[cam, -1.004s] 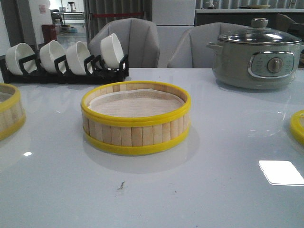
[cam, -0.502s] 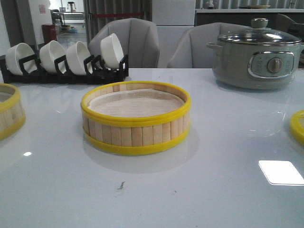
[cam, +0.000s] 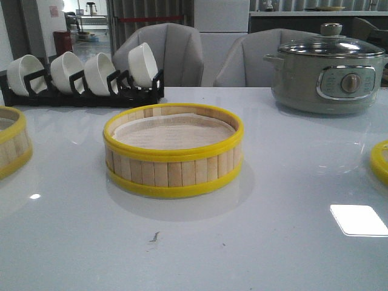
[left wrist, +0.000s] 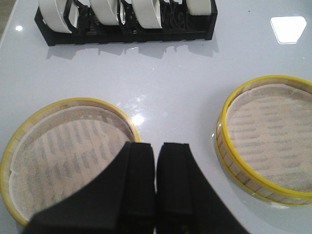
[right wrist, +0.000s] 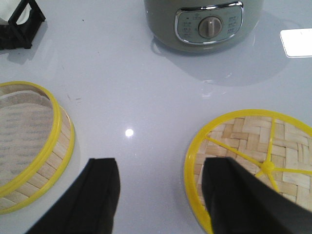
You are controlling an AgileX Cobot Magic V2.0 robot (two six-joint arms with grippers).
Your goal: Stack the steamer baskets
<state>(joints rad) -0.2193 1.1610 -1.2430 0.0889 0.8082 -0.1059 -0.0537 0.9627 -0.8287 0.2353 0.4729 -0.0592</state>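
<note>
One steamer basket (cam: 173, 151) with slat walls, yellow rims and a white liner stands mid-table; it also shows in the left wrist view (left wrist: 273, 139) and the right wrist view (right wrist: 29, 146). A second lined basket (cam: 11, 142) sits at the left edge. My left gripper (left wrist: 157, 146) is shut and empty, hovering over that basket's (left wrist: 63, 146) rim. A round woven bamboo piece with yellow rim and spokes (right wrist: 243, 134) lies at the right (cam: 381, 160). My right gripper (right wrist: 161, 163) is open and empty, one finger over that piece's rim. Neither gripper shows in the front view.
A black rack of white bowls (cam: 82, 76) stands at the back left, also in the left wrist view (left wrist: 122, 19). A grey-green electric pot with glass lid (cam: 327, 70) stands at the back right (right wrist: 207, 24). Chairs stand behind the table.
</note>
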